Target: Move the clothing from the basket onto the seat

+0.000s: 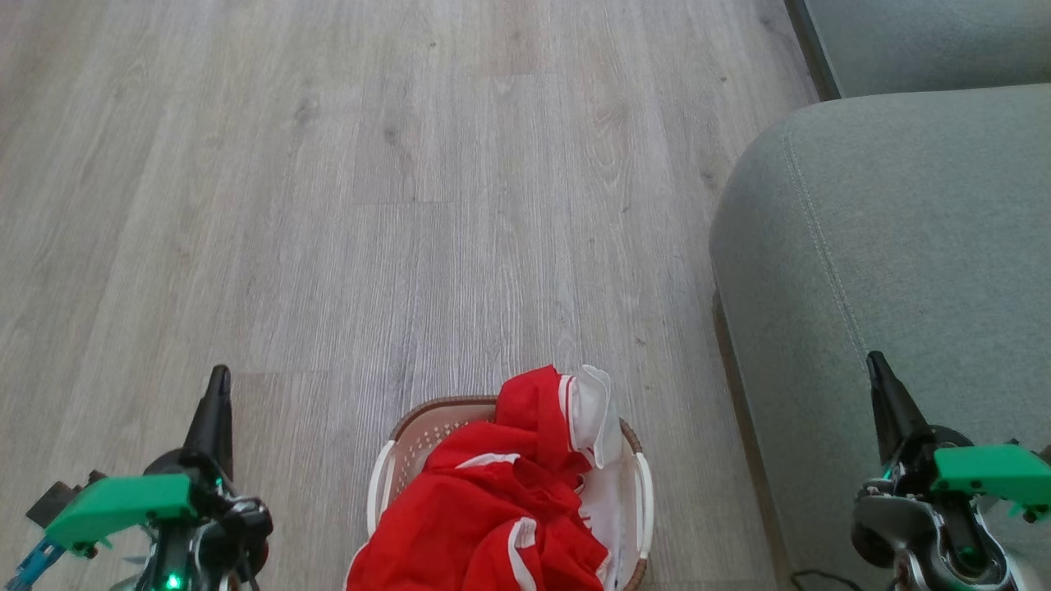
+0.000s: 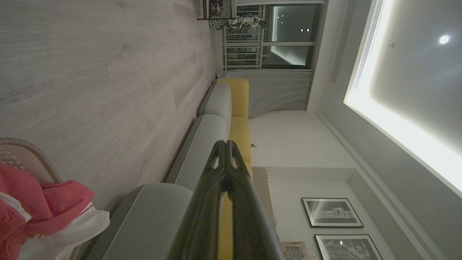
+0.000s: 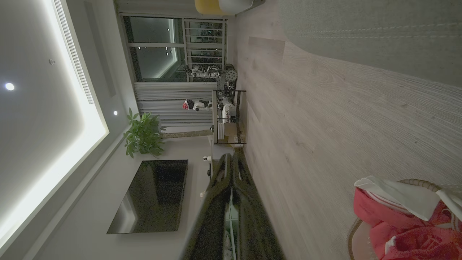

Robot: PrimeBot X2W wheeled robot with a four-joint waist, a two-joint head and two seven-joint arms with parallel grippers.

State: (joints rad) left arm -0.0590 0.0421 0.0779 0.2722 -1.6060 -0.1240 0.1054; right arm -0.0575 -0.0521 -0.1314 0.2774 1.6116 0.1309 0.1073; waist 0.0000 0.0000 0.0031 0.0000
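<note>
Both the left gripper [image 1: 218,379] and the right gripper [image 1: 877,365] are fully closed, fingers pressed together and holding nothing. They point up from the bottom corners of the head view, the left over the wood floor [image 1: 369,205] and the right over the grey-green seat [image 1: 903,230]. Between them at bottom centre, the basket [image 1: 415,443] stands on the floor near the seat's front edge and apart from both grippers, with the clothing [image 1: 493,509], red with white trim plus a white piece, heaped inside and rising above its rim.
</note>
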